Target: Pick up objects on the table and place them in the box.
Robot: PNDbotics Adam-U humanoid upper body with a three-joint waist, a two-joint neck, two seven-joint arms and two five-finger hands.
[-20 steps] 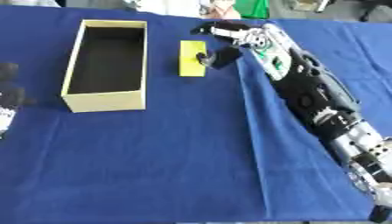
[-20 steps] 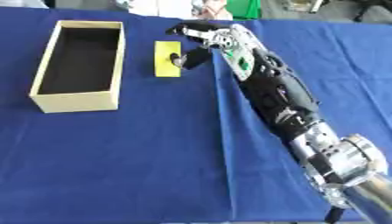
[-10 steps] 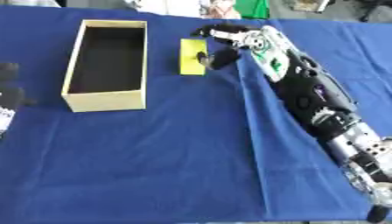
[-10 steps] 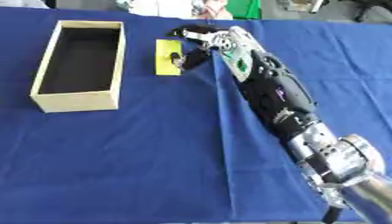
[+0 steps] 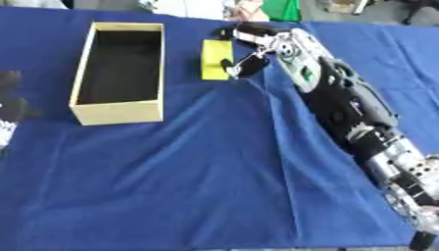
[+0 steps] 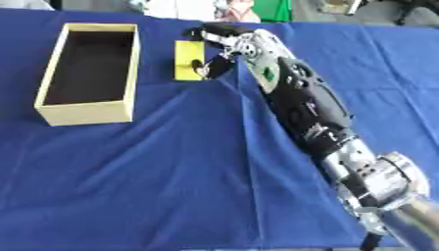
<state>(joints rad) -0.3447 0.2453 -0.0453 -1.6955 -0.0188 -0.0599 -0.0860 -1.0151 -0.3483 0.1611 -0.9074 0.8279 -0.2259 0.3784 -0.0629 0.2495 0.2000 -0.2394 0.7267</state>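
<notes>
I have the right hand [image 5: 254, 49] stretched across the blue cloth-covered table [image 5: 214, 186] to the flat yellow rectangular block [image 5: 215, 59], which lies just right of the open pale-yellow cardboard box [image 5: 119, 71] with its dark inside. The fingers are curled over the block's right long edge, the upper ones near its far corner and the thumb [image 5: 231, 69] down by its near right corner; I cannot tell whether they actually pinch it or only touch it. The block lies flat on the cloth, apart from the box wall with a narrow strip of blue between them. My right arm [image 6: 300, 103] runs diagonally from the lower right corner up to the block, and the cloth is creased along its left side. The left hand [image 5: 9, 110] shows only partly at the left edge of the left eye view, beside the box's near corner; I cannot tell how its fingers stand. In front of the box the cloth lies open and bare to the near table edge.
</notes>
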